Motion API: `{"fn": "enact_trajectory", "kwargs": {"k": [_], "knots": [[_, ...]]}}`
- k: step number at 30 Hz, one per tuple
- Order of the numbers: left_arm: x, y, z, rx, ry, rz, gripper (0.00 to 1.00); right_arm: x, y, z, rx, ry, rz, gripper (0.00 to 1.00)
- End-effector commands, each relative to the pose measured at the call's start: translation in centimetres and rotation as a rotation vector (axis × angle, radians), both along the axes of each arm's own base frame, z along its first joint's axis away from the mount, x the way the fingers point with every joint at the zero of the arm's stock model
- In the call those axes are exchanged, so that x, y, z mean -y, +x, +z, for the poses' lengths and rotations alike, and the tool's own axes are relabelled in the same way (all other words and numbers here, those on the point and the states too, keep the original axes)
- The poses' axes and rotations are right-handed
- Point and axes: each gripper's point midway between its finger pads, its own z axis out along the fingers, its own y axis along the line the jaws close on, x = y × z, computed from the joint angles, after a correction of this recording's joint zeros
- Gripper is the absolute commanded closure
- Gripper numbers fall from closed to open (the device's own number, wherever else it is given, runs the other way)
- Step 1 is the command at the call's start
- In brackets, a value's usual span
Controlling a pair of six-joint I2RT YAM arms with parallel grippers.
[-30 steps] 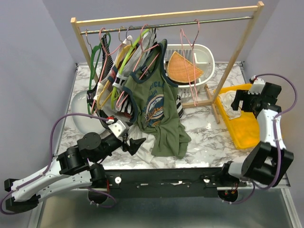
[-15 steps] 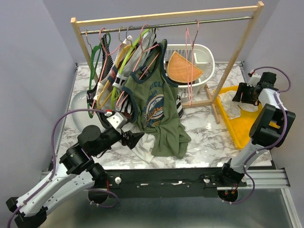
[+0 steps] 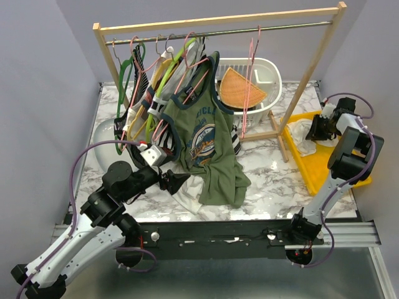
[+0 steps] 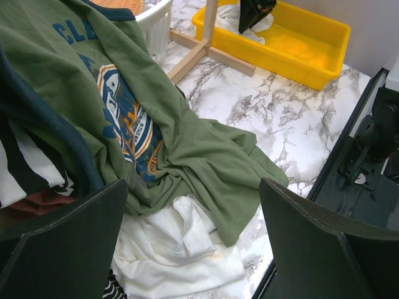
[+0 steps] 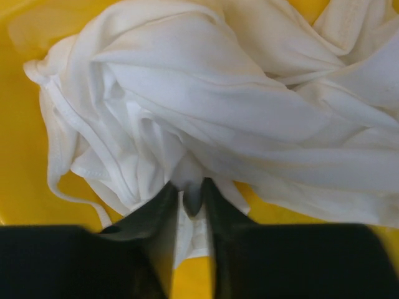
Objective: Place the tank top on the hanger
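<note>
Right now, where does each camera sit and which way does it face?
Top external: above and behind the bases, looking down over the table, clothes rack, left arm and right arm.
Left wrist: on the left arm, raised, facing the green top and across to the yellow bin; the open left hand frames it.
Right wrist: on the right arm, looking down at the white tank top in the bin; the right hand pinches a fold.
Shared: top and left wrist both show green top and bin.

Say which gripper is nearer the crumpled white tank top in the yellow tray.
Right. The right gripper pinches a fold of the white tank top; the left gripper sits open far off, beside the olive-green printed top.
</note>
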Motion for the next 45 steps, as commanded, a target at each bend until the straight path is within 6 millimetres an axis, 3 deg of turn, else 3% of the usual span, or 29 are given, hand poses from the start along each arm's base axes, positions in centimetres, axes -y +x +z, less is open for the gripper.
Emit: {"fn": "enact_trajectory", "kwargs": {"k": [1,2,5,6,9,10,12,13,14,16,17,18,21,22,25,28,31,32,37,38,42,43,45], "knots": [[0.4,-0.3,0.2,0.001,-0.019,-0.029,0.01,0.0,-0.1,1.1,0.013,-0.019,0.009,0.85],[0.3,-0.3,0.3,0.002,-0.02,-0.028,0.01,0.1,0.1,2.3,0.047,-0.035,0.008,0.92],[0.3,-0.4,0.5,0.009,-0.028,-0.03,0.01,-0.4,-0.3,4.4,0.11,-0.048,0.009,0.99],[0.3,-0.4,0.6,0.01,-0.029,-0.03,0.01,-0.9,-0.5,7.4,0.184,-0.058,0.013,0.99],[0.2,-0.6,0.9,0.019,-0.041,-0.033,0.01,-2.4,-2.0,11.0,0.283,-0.056,0.02,0.99],[0.3,-0.7,1.0,0.017,-0.048,-0.04,0.01,-3.0,-2.8,14.8,0.378,-0.089,0.026,0.99],[0.2,-0.8,1.4,0.026,-0.065,-0.043,0.01,-4.1,-4.3,17.4,0.441,-0.095,0.034,0.99],[0.2,-0.9,1.5,0.026,-0.072,-0.049,0.01,-4.8,-5.6,21.1,0.535,-0.134,0.042,0.99],[0.3,-1.0,1.5,0.024,-0.078,-0.052,0.01,-5.3,-6.4,22.6,0.565,-0.144,0.048,0.99],[0.3,-1.0,1.6,0.018,-0.086,-0.056,0.01,-6.1,-7.8,27.3,0.671,-0.189,0.059,0.99],[0.4,-1.1,1.6,0.011,-0.088,-0.063,0.01,-7.0,-9.5,29.8,0.718,-0.213,0.07,0.99],[0.5,-1.1,1.5,0.006,-0.09,-0.069,0.01,-7.4,-10.4,33.6,0.795,-0.255,0.082,0.99],[0.6,-1.0,1.4,-0.002,-0.094,-0.074,0.01,-9.8,-13.7,38.8,0.891,-0.276,0.135,1.0],[0.7,-1.1,1.4,-0.005,-0.096,-0.079,0.01,-11.2,-15.0,41.9,0.962,-0.283,0.177,0.99],[0.8,-1.1,1.4,-0.01,-0.098,-0.083,0.01,-14.7,-17.7,44.3,1.011,-0.201,0.283,0.99],[0.9,-1.1,1.2,-0.026,-0.105,-0.082,0.01,-17.6,-19.2,43.8,1.005,-0.062,0.39,0.99],[0.9,-1.2,1.3,-0.028,-0.111,-0.091,0.01,-19.5,-19.5,41.1,0.948,0.077,0.469,0.99],[1.0,-1.2,1.2,-0.029,-0.111,-0.095,0.01,-20.1,-19.2,38.9,0.895,0.131,0.493,0.99],[1.8,-2.1,1.0,-0.035,-0.11,-0.175,0.01,-23.1,-19.5,32.7,0.792,0.175,0.628,0.99],[2.1,-2.5,0.9,-0.04,-0.107,-0.2,0.01,-23.7,-20.0,32.0,0.784,0.188,0.658,0.98],[2.7,-3.2,0.9,-0.039,-0.113,-0.26,0.01,-25.5,-20.3,26.2,0.666,0.212,0.781,0.94],[2.8,-3.4,0.9,-0.04,-0.113,-0.274,0.01,-25.9,-20.4,23.8,0.609,0.223,0.799,0.93],[3.1,-3.7,0.8,-0.045,-0.113,-0.306,0.01,-27.0,-20.6,21.5,0.559,0.227,0.868,0.88]]}}
